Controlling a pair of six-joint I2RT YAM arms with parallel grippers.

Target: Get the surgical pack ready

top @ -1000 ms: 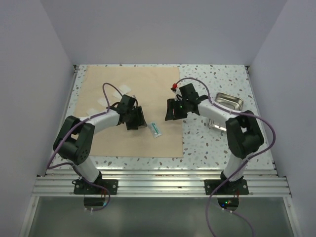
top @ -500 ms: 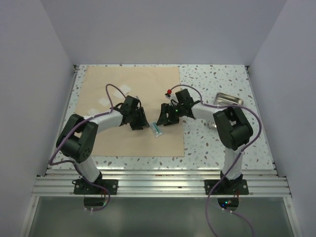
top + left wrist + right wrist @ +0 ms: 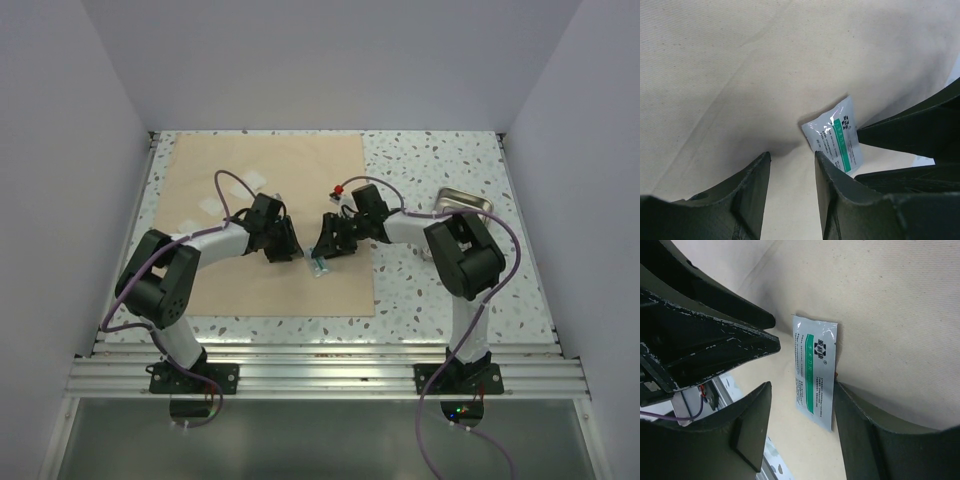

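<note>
The tan sheet [image 3: 240, 270] lies flat on the table's left half. A small white packet with a green stripe [image 3: 319, 265] lies on it near its right edge. It also shows in the left wrist view [image 3: 836, 137] and the right wrist view [image 3: 814, 370]. My right gripper [image 3: 326, 250] [image 3: 802, 387] is open and low over the sheet, with the packet between its jaws; one finger [image 3: 865, 435] touches the packet's edge. My left gripper [image 3: 283, 248] [image 3: 791, 157] is open and empty, just left of the packet. The steel tray [image 3: 466, 202] sits at the right. No scissors show.
White gauze squares [image 3: 212, 206] [image 3: 251, 182] lie on the sheet's left part behind the left arm. The two grippers face each other a few centimetres apart over the packet. The right arm's fingers [image 3: 910, 131] fill the right of the left wrist view.
My right gripper has moved left from over the sheet's right edge and come down around the packet. My left gripper has shifted slightly right toward the packet.
</note>
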